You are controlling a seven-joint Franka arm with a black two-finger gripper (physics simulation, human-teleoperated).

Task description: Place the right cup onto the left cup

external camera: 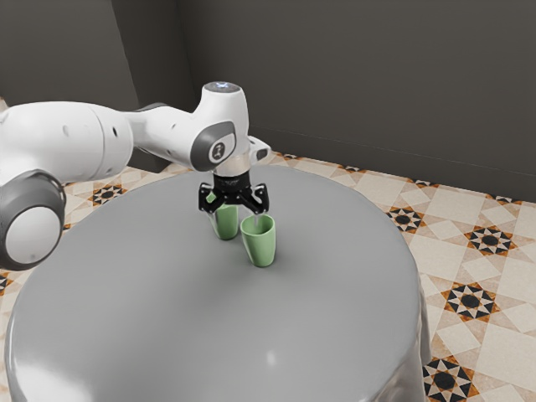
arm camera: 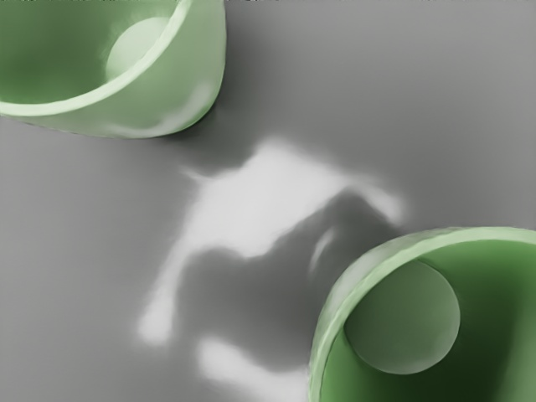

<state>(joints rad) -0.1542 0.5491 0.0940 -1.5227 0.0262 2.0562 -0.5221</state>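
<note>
Right cup, a smooth green tapered vessel (external camera: 262, 244), stands upright on the round, glossy grey surface (external camera: 167, 318), just below and beside my black two-finger end effector (external camera: 235, 219), towards the exterior view's right. I have the end effector released, its two fingers spread wide with neither cup gripped between them. One finger overlaps the right cup's mouth in the exterior view; I cannot tell whether it dips inside or hangs in front. The left cup, a matching green tapered one (external camera: 226, 222), also stands upright, partly hidden behind the end effector. In the wrist view I look down on both open mouths, set diagonally apart, with bare grey and a white glare (arm camera: 243, 209) between them. Beyond the surface I see a beige floor with dark star tiles (external camera: 494, 280) and a dark wall (external camera: 360, 84).
</note>
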